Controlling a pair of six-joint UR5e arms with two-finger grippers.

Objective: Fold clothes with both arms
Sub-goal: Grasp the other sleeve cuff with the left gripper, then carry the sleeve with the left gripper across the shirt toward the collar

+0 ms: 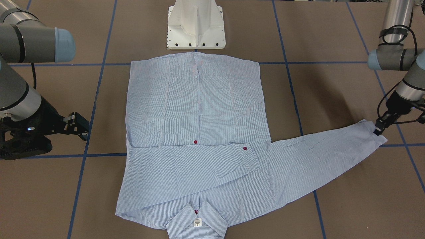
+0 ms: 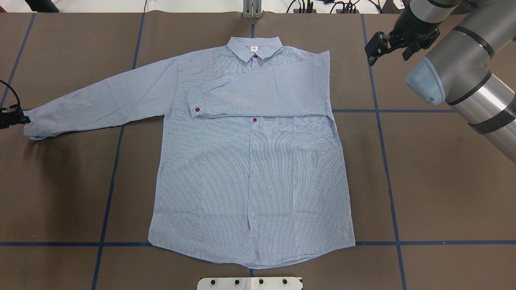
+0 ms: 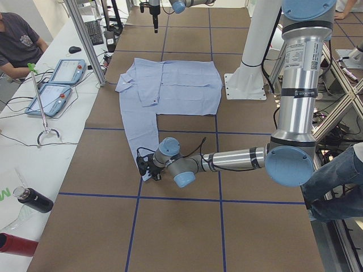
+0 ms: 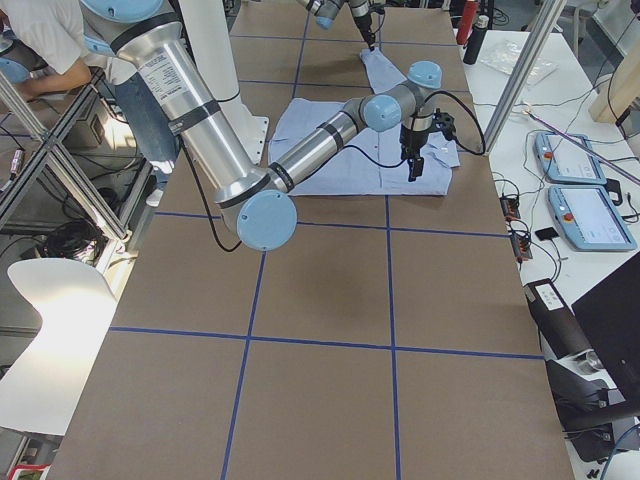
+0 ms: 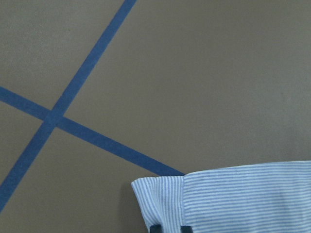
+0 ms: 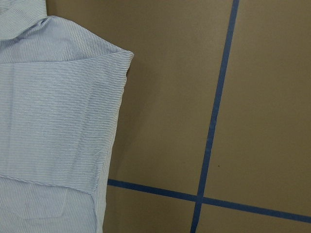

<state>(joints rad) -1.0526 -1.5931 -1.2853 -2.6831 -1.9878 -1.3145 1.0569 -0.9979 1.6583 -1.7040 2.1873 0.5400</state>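
The light blue striped shirt [image 2: 250,169] lies flat and buttoned, collar [image 2: 254,47] at the far side from the robot. One sleeve is folded across the chest [image 2: 258,96], its cuff [image 2: 195,105] showing a red button. The other sleeve [image 2: 100,100] stretches out to the robot's left. My left gripper [image 2: 16,117] [image 1: 378,130] is closing on that sleeve's cuff [image 5: 233,199], which shows in the left wrist view slightly raised. My right gripper [image 2: 377,50] [image 1: 79,127] hangs open and empty beside the folded shoulder corner [image 6: 121,56].
The white pedestal base [image 1: 196,25] stands at the shirt's hem side. Blue tape lines [image 2: 383,121] cross the brown table. A side bench holds tablets [image 3: 57,85] and bottles [image 3: 34,199], and a person [image 3: 20,39] sits there. Another person's leg [image 3: 340,181] is near the robot.
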